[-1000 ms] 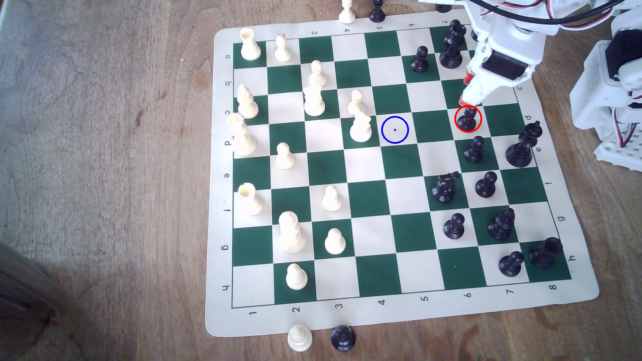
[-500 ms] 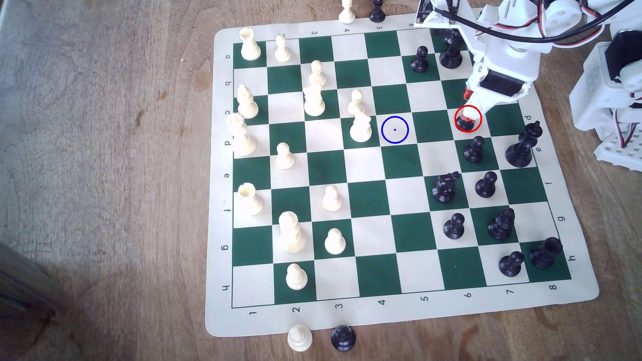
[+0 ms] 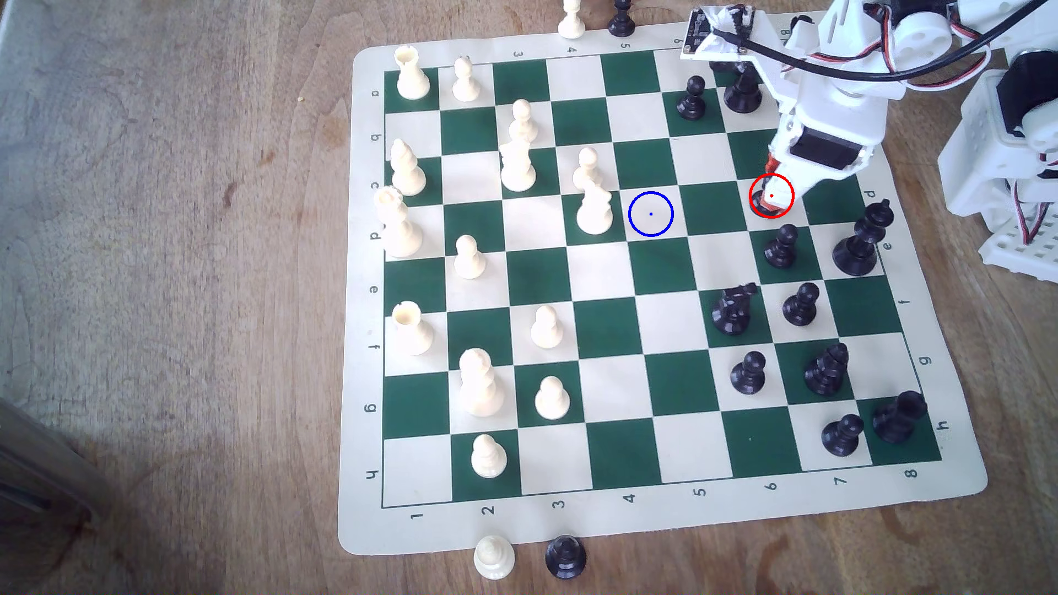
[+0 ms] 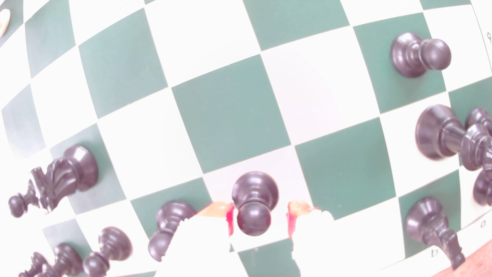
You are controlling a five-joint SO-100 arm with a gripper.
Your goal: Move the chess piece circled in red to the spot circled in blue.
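Note:
The chess piece circled in red is a black pawn (image 3: 758,204) on a cream square at the exterior view's right; just its base edge peeks out under the arm. My gripper (image 3: 770,196) has come down over it. In the wrist view the pawn (image 4: 254,197) stands upright between my two orange-tipped fingers (image 4: 218,208), and my gripper (image 4: 258,209) is open, with a gap showing on at least one side of the ball head. The spot circled in blue (image 3: 651,213) is a bare cream square two squares toward the exterior view's left.
A bare green square (image 3: 713,209) lies between pawn and blue spot. A white knight (image 3: 593,209) stands right beside the blue spot on its far side. Another black pawn (image 3: 781,246) and a tall black piece (image 3: 859,240) stand close to my gripper.
My gripper has lowered from just behind and above the pawn until its fingers straddle the pawn's head. The pawn has stayed on its square.

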